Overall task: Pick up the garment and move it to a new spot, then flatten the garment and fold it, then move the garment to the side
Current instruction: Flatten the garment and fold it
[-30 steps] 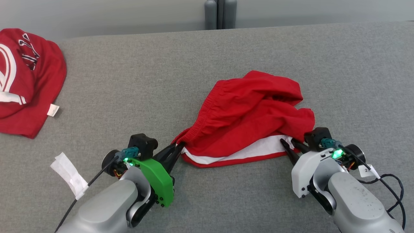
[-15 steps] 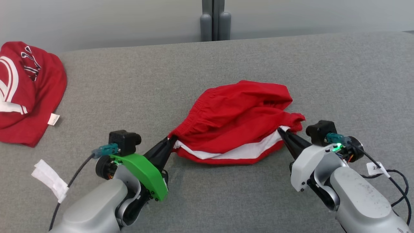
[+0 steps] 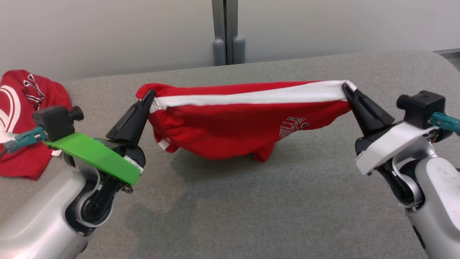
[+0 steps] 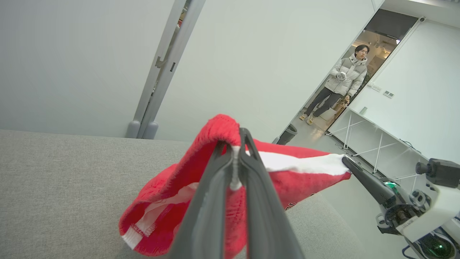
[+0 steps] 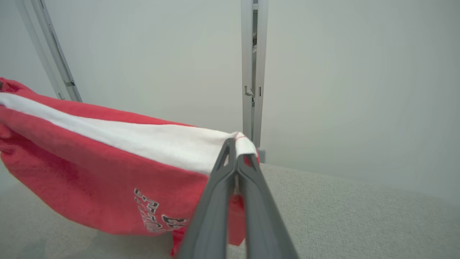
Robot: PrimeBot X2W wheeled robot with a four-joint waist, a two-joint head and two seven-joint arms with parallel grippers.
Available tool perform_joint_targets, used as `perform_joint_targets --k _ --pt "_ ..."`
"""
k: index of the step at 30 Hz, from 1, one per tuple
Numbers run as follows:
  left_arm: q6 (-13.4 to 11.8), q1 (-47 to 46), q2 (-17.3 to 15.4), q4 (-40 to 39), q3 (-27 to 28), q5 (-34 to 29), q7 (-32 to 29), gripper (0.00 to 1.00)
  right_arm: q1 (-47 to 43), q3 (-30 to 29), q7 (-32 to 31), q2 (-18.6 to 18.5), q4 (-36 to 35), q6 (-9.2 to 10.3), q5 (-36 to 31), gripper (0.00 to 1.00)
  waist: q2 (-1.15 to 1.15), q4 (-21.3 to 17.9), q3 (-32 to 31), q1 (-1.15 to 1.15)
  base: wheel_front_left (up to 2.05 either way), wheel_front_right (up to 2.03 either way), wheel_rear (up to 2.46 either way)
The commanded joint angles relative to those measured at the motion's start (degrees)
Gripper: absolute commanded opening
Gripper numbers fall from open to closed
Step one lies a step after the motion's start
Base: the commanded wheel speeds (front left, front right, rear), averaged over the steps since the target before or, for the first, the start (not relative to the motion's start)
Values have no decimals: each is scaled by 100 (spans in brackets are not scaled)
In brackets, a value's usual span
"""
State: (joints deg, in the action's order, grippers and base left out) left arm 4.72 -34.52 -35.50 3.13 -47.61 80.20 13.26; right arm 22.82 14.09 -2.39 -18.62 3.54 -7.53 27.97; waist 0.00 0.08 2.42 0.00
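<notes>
Since the earlier frames both arms have risen and spread apart, and the garment (image 3: 237, 122), which lay in a heap on the desk (image 3: 230, 208), now hangs stretched between the two grippers; the head view has also tilted up. The left gripper (image 3: 149, 94) is closed on one end of the garment's upper edge. In the left wrist view its two fingers press together with red and white cloth pinched between them near the tips. The right gripper (image 3: 346, 87) is closed on the opposite end of the same edge. In the right wrist view its fingers meet on the corner where the white band ends. The grippers stand well apart at about the same height, fingers pointing roughly level and away from the robot. The upper edge runs nearly straight from one to the other, with the white band along it. The red body of the garment sags below this line, with lettering on the side nearer the right gripper. Its lowest fold hangs close to the desk over its own shadow; whether it touches the desk cannot be determined. A second red garment (image 3: 21, 118) lies on the desk's far left, apart from the left arm. In the left wrist view a person (image 4: 339, 84) stands in a doorway beyond the desk.
</notes>
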Motion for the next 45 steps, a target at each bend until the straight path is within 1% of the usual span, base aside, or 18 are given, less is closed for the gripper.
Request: perform_joint_targets --k 1,7,11,13,16,18,21,26,28,30,32,35,39,42,45 --pt "-78 94 -141 -250 116 139 -31 0 -96 -122 -65 -28 -204 8 -12 0 0 -52 -117 0 0 0 0" --pt "-381 -198 -583 -1333 439 479 -383 0 -61 -558 -322 19 -1083 8 10 0 0 -109 -296 0 0 0 0" --pt "-620 -469 -854 -1891 487 418 -742 0 51 -811 -444 114 -1561 8 -48 0 0 -161 -337 0 0 0 0" --pt "-732 -629 -959 -2048 472 383 -937 0 84 -901 -509 188 -1703 8 -97 0 0 -186 -334 0 0 0 0" --pt "-866 -800 -1000 -2078 380 315 -1186 0 142 -954 -583 275 -1759 8 -145 0 0 -212 -287 0 0 0 0" --pt "-932 -901 -965 -2003 317 279 -1330 0 198 -946 -624 323 -1679 8 -216 0 0 -237 -197 0 0 0 0" --pt "-952 -1117 -845 -1756 201 181 -1507 0 419 -839 -634 387 -1431 8 -305 0 0 -258 77 0 0 0 0" --pt "-803 -1715 -517 -1111 84 -58 -1754 0 1253 -526 -458 357 -711 8 -448 0 0 -304 677 0 0 0 0" --pt "-713 -2077 -345 -741 63 -191 -1829 0 1774 -397 -273 361 -307 8 -599 0 0 -344 914 0 0 0 0" --pt "-621 -2495 -137 -317 95 -340 -1844 0 2366 -312 -43 470 130 8 -707 0 0 -394 1137 0 0 0 0" --pt "-442 -2928 80 66 97 -511 -1814 0 2961 -292 206 542 566 8 -818 0 0 -433 1323 0 0 0 0" --pt "-210 -3584 424 672 266 -680 -1603 0 3845 -412 595 634 1127 8 -1043 0 0 -476 1586 0 0 0 0" --pt "-5 -4230 710 1277 442 -906 -1223 0 4674 -593 1025 844 1610 8 -1165 0 0 -548 1892 0 0 0 0" --pt "101 -4405 866 1541 501 -968 -985 0 4917 -648 1251 943 1809 8 -1276 0 0 -594 2078 0 0 0 0" --pt "200 -4121 961 1735 351 -980 -835 0 4715 -456 1357 1028 1992 8 -1282 0 0 -605 2198 0 0 0 0"
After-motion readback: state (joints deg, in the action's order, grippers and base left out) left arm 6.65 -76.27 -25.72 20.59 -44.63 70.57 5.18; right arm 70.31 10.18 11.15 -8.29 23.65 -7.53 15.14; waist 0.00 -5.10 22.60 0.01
